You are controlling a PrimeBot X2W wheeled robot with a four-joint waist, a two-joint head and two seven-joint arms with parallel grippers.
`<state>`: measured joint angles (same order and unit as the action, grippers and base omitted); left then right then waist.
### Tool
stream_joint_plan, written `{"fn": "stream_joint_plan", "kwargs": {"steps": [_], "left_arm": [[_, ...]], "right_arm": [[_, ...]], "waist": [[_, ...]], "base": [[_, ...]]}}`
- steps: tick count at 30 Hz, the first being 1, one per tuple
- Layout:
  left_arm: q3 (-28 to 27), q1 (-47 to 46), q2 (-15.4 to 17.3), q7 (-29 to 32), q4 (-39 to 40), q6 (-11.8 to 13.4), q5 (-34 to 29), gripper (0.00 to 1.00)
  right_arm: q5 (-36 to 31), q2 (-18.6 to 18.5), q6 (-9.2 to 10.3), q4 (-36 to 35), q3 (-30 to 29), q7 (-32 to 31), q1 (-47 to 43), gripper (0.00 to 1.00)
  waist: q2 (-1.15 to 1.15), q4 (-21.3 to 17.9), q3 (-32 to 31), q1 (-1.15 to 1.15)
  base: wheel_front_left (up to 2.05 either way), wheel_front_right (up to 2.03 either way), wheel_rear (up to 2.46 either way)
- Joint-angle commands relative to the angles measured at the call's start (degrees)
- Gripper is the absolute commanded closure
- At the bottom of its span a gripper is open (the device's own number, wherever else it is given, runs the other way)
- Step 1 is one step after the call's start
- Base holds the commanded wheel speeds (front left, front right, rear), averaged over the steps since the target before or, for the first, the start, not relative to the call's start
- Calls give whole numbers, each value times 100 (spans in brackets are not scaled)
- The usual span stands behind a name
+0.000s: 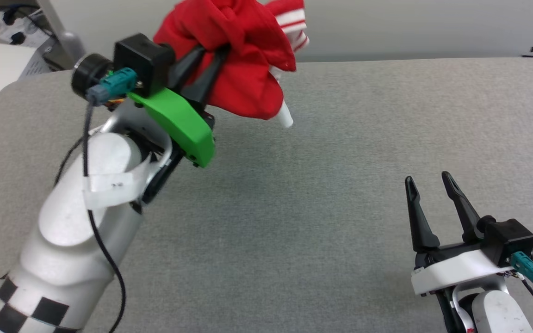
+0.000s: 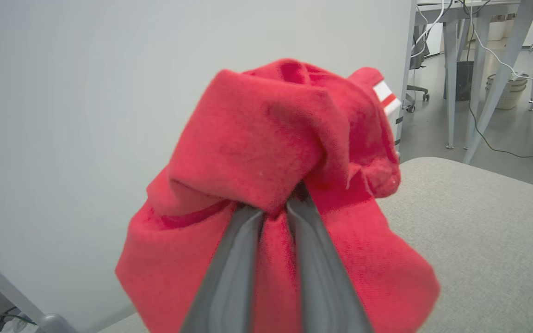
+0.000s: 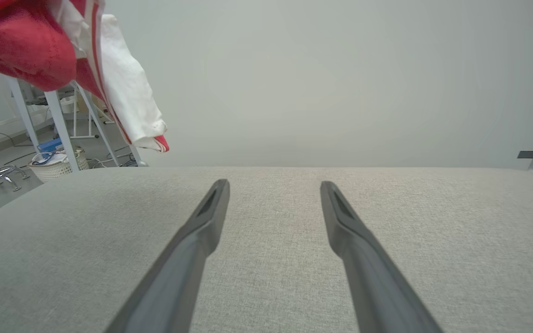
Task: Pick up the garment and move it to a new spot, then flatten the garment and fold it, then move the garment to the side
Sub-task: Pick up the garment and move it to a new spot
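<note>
1. One gripper carries the load: the left gripper is clamped on a bunch of the red jersey. Its fingers are nearly together, with cloth pinched between them. The left wrist view shows the same grip under a knot of red fabric.
2. Held aloft, the jersey hangs over the far-left part of the table and appears not to touch it. It is a crumpled ball, so no long axis can be read. A white sleeve dangles from its lower right side, and striped trim shows at the top.
3. Low at the near right, the right gripper has its jaws spread wide and holds nothing. It is well apart from the jersey. From this gripper, the garment lies up and to the left, with the sleeve trailing nearest.
4. Judged from this, the set-down turns on the stretch of tabletop between the two arms. The left arm alone can lower the bundle there. The right arm would then be nearer to the loose sleeve for spreading.
5. The surface is flat, grey woven cloth with rounded corners. It will likely drag a little on the fabric during smoothing.
6. A pale wall stands behind the table. Beyond it are white table legs, woven baskets and floor cables.
</note>
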<state>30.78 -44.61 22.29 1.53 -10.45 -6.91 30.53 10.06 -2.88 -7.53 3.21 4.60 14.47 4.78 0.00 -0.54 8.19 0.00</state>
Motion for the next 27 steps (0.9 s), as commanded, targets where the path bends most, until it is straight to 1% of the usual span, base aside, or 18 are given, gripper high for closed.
{"fn": "stream_joint_plan", "kwargs": {"steps": [1,4,7,12,14,15,18,21,23,27], "left_arm": [[128,111,-138,-70,-92,-21,-37,100],[425,233,-399,-151,-412,-32,-21,100],[781,401,-626,-222,-935,-41,-49,100],[1308,654,-966,-409,-1765,-49,-165,100],[1501,765,-1131,-391,-2073,-52,-130,45],[1616,809,-1208,-366,-2216,-53,-113,0],[1990,891,-1390,-321,-2433,-56,14,0],[2238,870,-1445,-432,-2458,-56,153,0],[2269,815,-1457,-603,-2425,-57,245,0],[2090,702,-1393,-1020,-2346,-33,346,0]], "right_arm": [[62,-1,4,-36,-34,52,-28,0],[72,-1,4,-55,-128,52,-52,0],[81,0,4,-78,-211,52,-75,0],[110,0,4,-91,-230,52,-89,0],[115,0,4,-93,-230,52,-102,0],[117,0,4,-93,-230,52,-109,0],[121,0,4,-87,-226,52,-123,0],[100,0,4,-79,-233,52,-142,0],[82,0,4,-79,-247,52,-165,0],[39,0,4,-53,-277,52,-218,0]], "waist": [[0,-523,-16,0],[0,-772,19,0],[0,-980,69,0],[0,-1159,109,0],[0,-1173,113,0],[0,-1169,114,0],[0,-1085,87,0],[0,-939,31,0],[0,-803,-28,0],[0,-509,-174,0]], "base": [[0,0,0],[0,0,0],[0,0,0],[0,0,0],[0,0,0],[0,0,0],[0,0,0],[0,0,0],[0,0,0],[0,0,0]]}}
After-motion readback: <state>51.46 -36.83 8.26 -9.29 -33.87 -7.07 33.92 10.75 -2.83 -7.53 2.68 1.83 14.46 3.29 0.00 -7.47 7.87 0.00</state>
